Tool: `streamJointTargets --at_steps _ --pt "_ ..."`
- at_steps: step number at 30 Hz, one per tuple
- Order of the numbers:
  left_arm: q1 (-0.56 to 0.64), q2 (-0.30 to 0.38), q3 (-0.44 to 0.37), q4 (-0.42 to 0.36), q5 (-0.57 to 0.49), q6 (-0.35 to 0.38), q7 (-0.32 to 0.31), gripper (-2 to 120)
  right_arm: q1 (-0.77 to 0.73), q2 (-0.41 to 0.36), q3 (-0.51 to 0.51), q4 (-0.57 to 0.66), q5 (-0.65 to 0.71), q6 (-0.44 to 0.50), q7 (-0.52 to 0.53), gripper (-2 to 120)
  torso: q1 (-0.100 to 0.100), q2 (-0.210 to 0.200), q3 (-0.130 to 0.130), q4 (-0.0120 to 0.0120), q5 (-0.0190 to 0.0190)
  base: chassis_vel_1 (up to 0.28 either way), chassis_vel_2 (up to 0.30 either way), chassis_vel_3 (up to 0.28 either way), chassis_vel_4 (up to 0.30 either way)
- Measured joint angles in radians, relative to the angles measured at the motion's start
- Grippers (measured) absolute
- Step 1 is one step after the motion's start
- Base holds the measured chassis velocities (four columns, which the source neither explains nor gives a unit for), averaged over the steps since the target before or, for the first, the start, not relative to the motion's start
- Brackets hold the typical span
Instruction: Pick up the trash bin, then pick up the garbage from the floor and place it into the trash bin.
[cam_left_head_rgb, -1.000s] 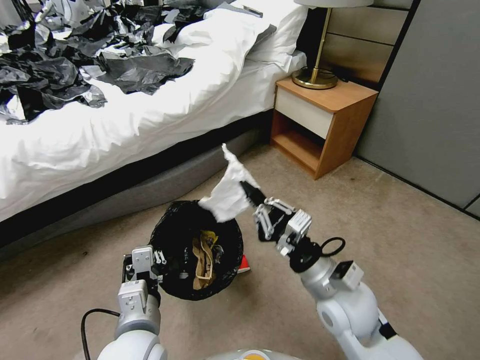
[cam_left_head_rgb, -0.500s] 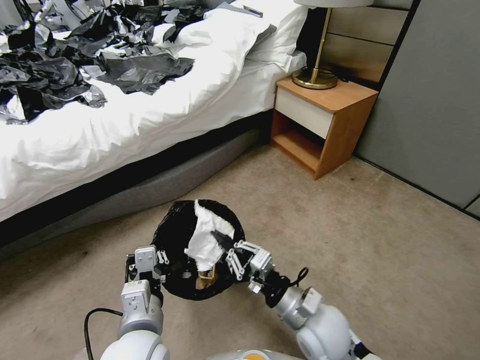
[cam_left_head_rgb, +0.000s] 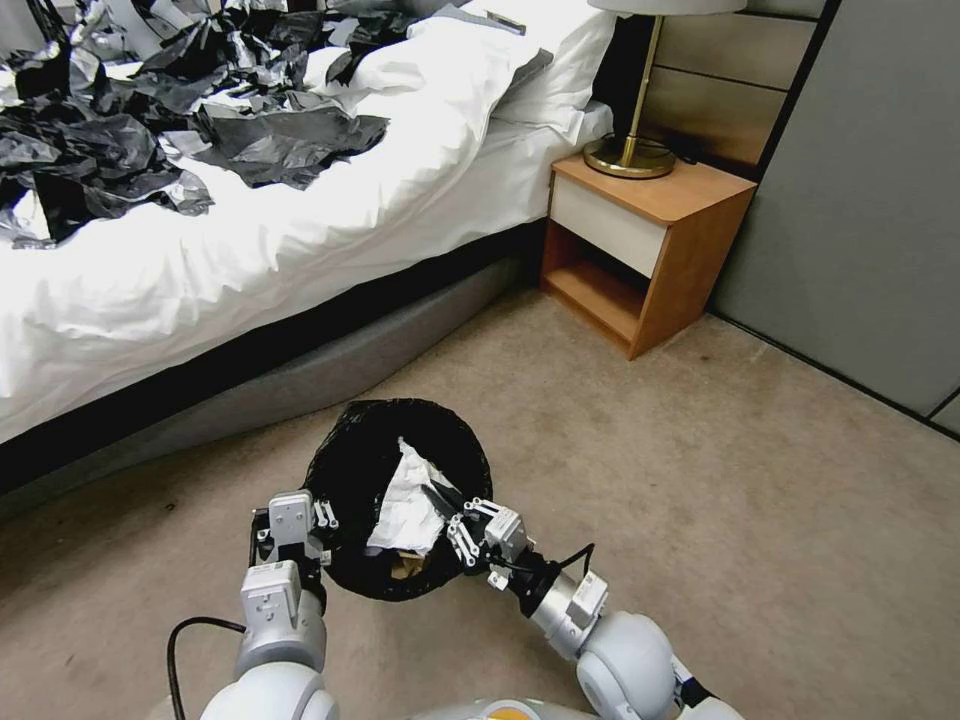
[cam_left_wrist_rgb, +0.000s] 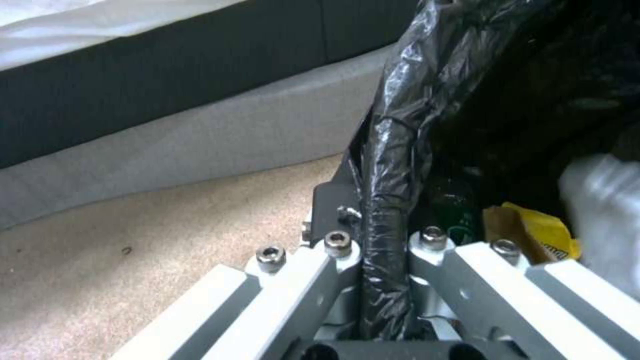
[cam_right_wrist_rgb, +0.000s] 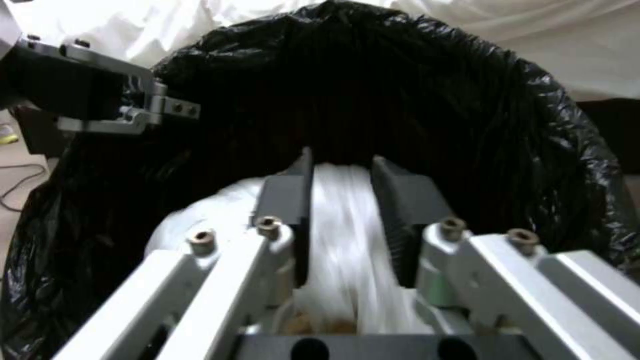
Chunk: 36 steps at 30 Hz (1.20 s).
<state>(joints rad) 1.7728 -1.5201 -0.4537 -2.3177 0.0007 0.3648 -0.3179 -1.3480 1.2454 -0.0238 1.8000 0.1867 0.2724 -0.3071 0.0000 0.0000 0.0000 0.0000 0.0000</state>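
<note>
— While the left gripper (cam_left_head_rgb: 322, 520) pinches the trash bin (cam_left_head_rgb: 352, 465) rim at 9 o'clock, where's the tissue (cam_left_head_rgb: 405, 500)?
— Inside the bin mouth, with the right gripper (cam_left_head_rgb: 447, 497) opening around it.
— Best release?
— Probably spread the fingers low, over the centre.
— Any legible writing?
— None; the yellow wrapper (cam_left_wrist_rgb: 547, 235) print is unreadable.

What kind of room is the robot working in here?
Most likely a bedroom, perhaps in a hotel. A bed with white sheets stands on a carpeted floor, and beside it is a wooden nightstand with a brass lamp on top.
</note>
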Motion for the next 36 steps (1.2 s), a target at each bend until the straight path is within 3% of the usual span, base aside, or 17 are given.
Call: streamJointTargets --at_steps 10,13,20,29,31,36 --pt "-0.005 0.000 0.001 0.003 0.000 0.001 0.000 0 -0.005 -0.016 0.007 0.007 -0.004 0.000 0.006 57 0.000 0.000 0.000 0.0000 0.0001 0.000 0.000 0.000 0.000" --pt "-0.007 0.001 0.001 0.005 0.000 0.002 0.001 0 -0.011 -0.020 0.018 0.010 -0.007 0.005 0.006 74 0.000 0.000 0.000 -0.0001 0.0000 0.000 0.000 0.000 0.000" --pt "-0.006 0.003 0.000 0.006 0.000 0.003 0.001 0 -0.016 -0.024 0.026 0.032 -0.009 0.015 0.006 97 0.000 0.000 0.000 -0.0001 0.0001 0.000 0.000 0.000 0.000" --pt "-0.002 0.003 -0.003 0.010 0.000 0.003 0.001 0 -0.010 -0.012 0.065 0.140 -0.026 0.055 0.023 100 0.000 0.000 0.000 0.0000 0.0000 0.000 0.000 0.000 0.000" --pt "-0.002 0.004 -0.011 0.011 -0.001 0.003 0.002 0 -0.020 0.005 0.100 0.223 -0.029 0.057 0.079 100 0.000 0.000 0.000 0.0000 0.0000 0.000 0.000 0.000 0.000" --pt "0.000 0.012 -0.032 0.012 -0.012 0.002 0.002 0 -0.055 0.023 0.155 0.292 -0.057 0.052 0.176 100 0.000 0.000 0.000 0.0000 0.0000 0.000 0.000 0.000 0.000"
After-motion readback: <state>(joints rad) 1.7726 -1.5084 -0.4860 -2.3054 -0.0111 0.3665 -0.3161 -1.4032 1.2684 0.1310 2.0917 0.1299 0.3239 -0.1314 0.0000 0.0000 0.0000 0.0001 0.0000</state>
